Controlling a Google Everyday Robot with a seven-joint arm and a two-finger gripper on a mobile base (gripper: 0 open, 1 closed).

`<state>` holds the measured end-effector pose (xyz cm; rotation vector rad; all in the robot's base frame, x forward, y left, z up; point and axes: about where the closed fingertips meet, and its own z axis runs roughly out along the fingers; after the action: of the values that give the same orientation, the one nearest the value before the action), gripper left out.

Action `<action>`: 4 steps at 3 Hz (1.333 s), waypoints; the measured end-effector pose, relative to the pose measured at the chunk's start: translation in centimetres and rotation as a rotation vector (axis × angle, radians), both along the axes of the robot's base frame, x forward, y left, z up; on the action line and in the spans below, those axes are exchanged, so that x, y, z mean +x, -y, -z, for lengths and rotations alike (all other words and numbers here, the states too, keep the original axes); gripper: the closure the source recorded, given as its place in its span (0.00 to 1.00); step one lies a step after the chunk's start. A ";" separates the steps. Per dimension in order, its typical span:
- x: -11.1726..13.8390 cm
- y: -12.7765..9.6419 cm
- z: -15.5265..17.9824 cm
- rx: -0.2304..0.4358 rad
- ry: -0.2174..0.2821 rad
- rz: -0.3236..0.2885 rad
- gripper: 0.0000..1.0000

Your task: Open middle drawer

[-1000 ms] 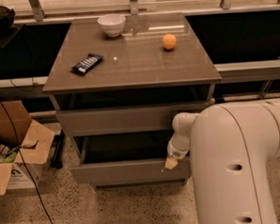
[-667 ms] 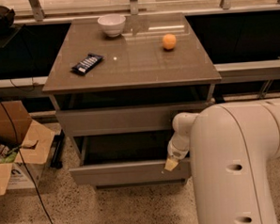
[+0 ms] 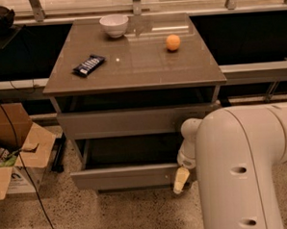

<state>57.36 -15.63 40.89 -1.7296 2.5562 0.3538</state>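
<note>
A grey drawer cabinet stands in the middle of the camera view. Its upper drawer front sits slightly out from under the top. The drawer below it is pulled out, with a dark opening above its front. My gripper hangs at the right end of that pulled-out front, touching or very close to it. My white arm fills the lower right and hides the cabinet's right side.
On the cabinet top are a white bowl, an orange and a dark snack bar. An open cardboard box and a black cable lie on the floor at left. A railing runs behind.
</note>
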 end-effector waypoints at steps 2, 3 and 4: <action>-1.7 1.0 0.3 0.011 -0.054 0.014 0.43; -4.2 1.8 0.2 -0.031 -0.101 0.022 0.71; -4.2 1.8 0.2 -0.031 -0.102 0.022 0.57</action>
<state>53.16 -17.41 40.68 -1.7353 2.6625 0.4138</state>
